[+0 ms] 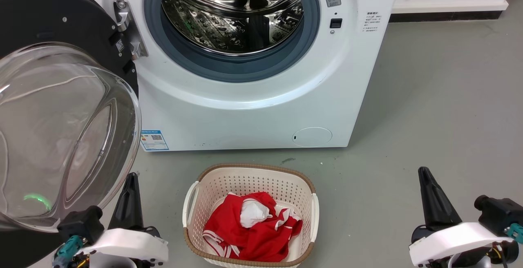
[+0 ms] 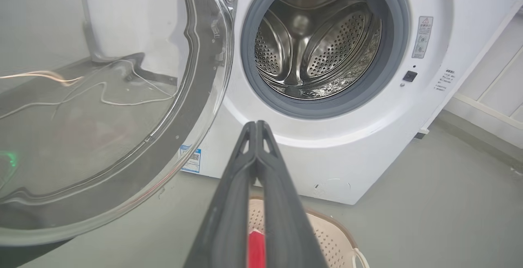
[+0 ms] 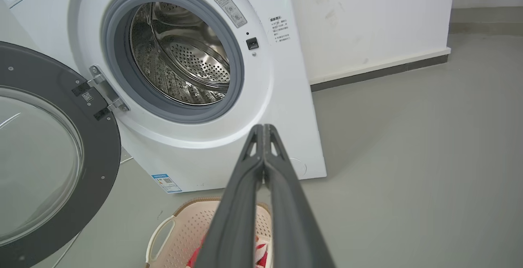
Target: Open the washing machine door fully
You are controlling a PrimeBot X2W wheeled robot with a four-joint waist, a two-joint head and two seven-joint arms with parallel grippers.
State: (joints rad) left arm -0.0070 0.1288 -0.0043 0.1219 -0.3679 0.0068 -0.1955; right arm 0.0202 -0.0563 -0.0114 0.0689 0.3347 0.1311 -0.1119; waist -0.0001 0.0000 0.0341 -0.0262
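The white washing machine stands ahead with its steel drum exposed inside a grey gasket. Its black round door is swung wide to the left on a metal hinge, and the bulging glass bowl faces me. The door also shows at the left of the right wrist view, and its glass shows in the left wrist view. My left gripper is shut and empty, low beside the bowl's lower right edge. My right gripper is shut and empty at the lower right, far from the machine.
A beige laundry basket with red and white clothes sits on the grey floor in front of the machine, between my grippers. A white wall with a dark skirting runs behind on the right.
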